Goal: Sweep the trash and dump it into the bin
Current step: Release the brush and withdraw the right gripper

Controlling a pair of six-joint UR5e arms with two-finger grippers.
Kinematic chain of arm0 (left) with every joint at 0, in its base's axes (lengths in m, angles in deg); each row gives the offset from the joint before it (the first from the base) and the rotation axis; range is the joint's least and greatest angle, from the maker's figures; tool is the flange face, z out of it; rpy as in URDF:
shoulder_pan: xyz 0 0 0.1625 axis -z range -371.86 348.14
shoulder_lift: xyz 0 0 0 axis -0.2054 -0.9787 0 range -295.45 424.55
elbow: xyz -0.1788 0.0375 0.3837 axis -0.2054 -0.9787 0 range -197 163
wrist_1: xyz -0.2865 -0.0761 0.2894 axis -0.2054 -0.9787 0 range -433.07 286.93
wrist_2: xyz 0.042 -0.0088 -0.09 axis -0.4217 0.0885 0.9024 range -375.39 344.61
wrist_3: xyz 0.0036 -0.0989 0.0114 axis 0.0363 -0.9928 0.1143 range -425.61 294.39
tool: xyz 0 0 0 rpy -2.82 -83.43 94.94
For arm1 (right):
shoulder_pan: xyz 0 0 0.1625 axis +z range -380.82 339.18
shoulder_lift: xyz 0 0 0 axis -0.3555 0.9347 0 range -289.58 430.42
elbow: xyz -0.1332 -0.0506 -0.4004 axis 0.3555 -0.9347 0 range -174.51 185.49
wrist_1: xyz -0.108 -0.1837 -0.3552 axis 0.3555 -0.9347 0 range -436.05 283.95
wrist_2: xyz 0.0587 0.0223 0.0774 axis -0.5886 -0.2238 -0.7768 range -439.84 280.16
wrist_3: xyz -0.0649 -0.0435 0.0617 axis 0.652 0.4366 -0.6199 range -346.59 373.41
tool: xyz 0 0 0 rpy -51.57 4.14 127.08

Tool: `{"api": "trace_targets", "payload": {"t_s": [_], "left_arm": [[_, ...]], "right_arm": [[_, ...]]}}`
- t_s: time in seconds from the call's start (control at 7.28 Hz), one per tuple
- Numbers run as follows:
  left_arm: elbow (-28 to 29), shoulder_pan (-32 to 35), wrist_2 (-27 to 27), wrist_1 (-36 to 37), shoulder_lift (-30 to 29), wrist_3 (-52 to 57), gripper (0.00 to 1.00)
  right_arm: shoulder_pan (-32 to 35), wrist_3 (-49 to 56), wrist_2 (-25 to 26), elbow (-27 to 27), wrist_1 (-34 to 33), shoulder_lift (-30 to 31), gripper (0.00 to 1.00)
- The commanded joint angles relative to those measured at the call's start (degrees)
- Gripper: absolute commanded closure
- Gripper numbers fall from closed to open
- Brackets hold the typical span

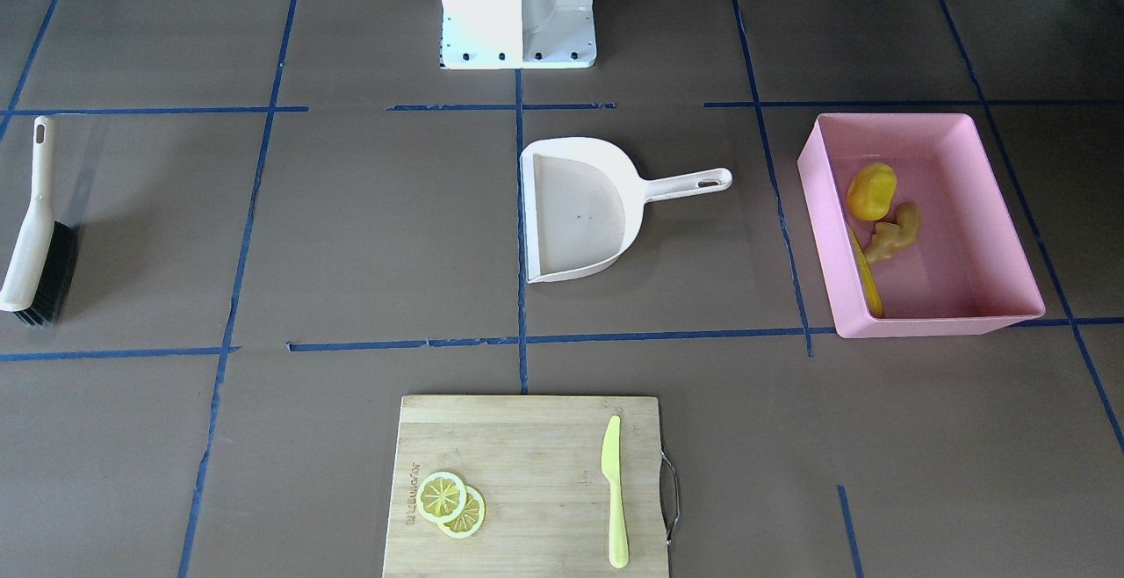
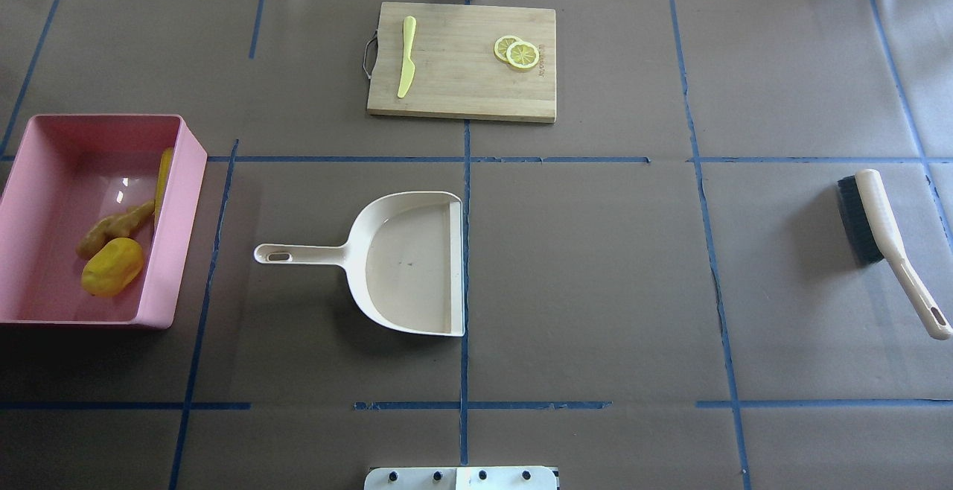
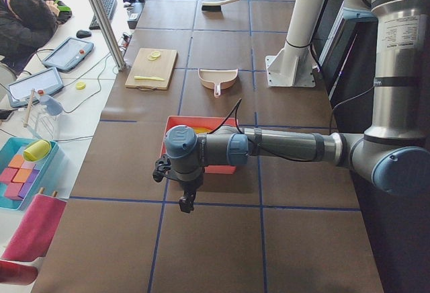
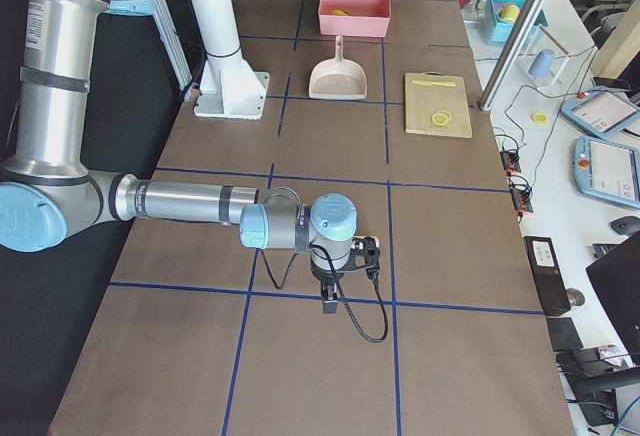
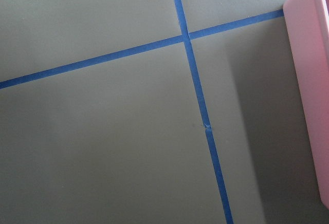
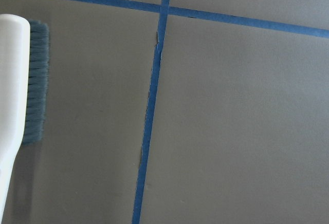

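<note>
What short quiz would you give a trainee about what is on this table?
1. True or false: the cream dustpan is empty, and the hand brush lies apart from it.
2. Which tool lies on the wooden cutting board with the lemon slices? A) the yellow-green plastic knife B) the hand brush C) the cream dustpan
3. Fill in: the pink bin holds ___ toy foods.

Key: 1 true. 2 A. 3 three: a corn cob, a potato and a ginger root.
</note>
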Motion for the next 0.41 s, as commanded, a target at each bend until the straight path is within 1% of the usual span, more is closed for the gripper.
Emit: {"api": "trace_targets", "payload": {"t_s": [0.0,0.27], "left_arm": [[0.3,0.0,0.1,0.1,0.1,0.0,0.00],[0.5,0.0,0.1,0.2,0.2,0.0,0.00]], "right_arm": [[-0.1,-0.1,-0.2,0.1,0.1,0.0,0.00],[-0.2,-0.1,-0.3,0.2,0.1,0.0,0.00]]}}
